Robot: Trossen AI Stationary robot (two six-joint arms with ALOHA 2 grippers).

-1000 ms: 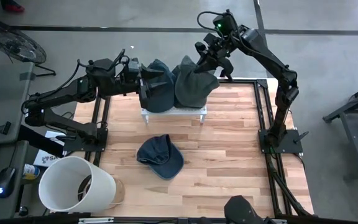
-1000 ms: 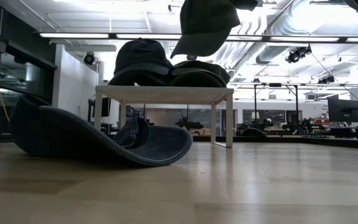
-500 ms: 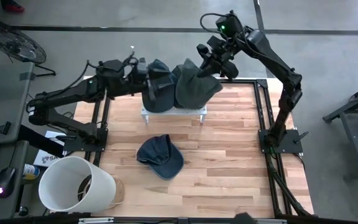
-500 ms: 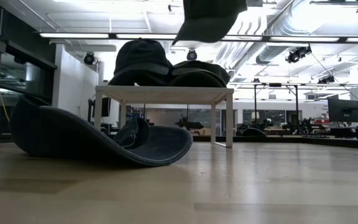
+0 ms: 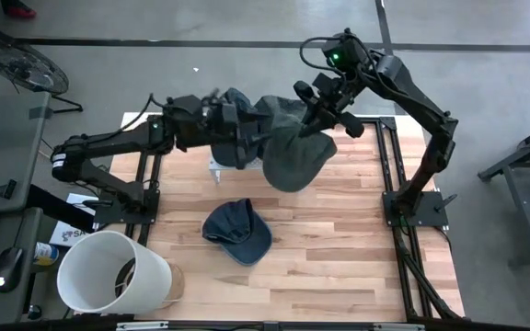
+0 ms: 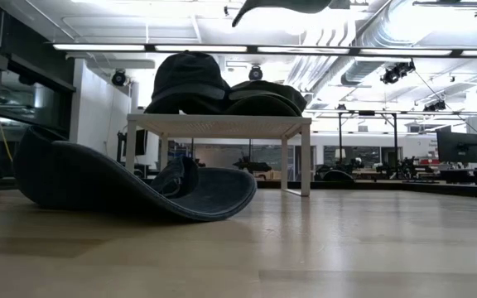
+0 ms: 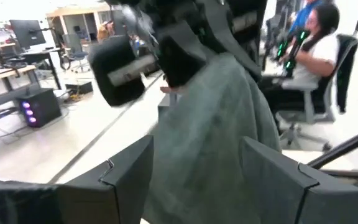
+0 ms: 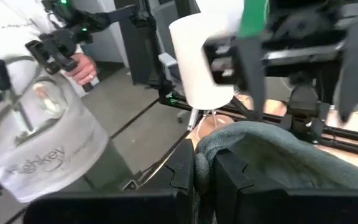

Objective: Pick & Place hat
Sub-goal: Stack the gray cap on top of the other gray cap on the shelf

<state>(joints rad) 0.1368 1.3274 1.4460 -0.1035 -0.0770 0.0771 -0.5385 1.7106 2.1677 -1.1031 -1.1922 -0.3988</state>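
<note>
Seen from above: wooden table (image 5: 339, 239) w/ two dark robot arms reaching in toward a small white stand (image 6: 219, 124) at the far side. The right gripper (image 5: 318, 119) is pinched tight on the edge of a grey-green hat (image 5: 293, 156), which hangs in the air above the table, just in front of the stand; from table level only its lower edge shows at the top of the picture. In the right wrist view, fingers (image 8: 229, 177) are closed on the hat's fabric fold. The left gripper (image 5: 258, 138) is part open, holding nothing, right beside the hanging hat; in its own view the grey-green cloth fills the gap between its fingers (image 7: 129, 171). Two more dark hats (image 6: 222, 87) sit on the stand. A blue hat (image 5: 237, 230) lies upturned on the table, mid-front. A white bucket (image 5: 113, 273) stands at the front left corner. People (image 8: 36, 106) visible in the room beyond.
</note>
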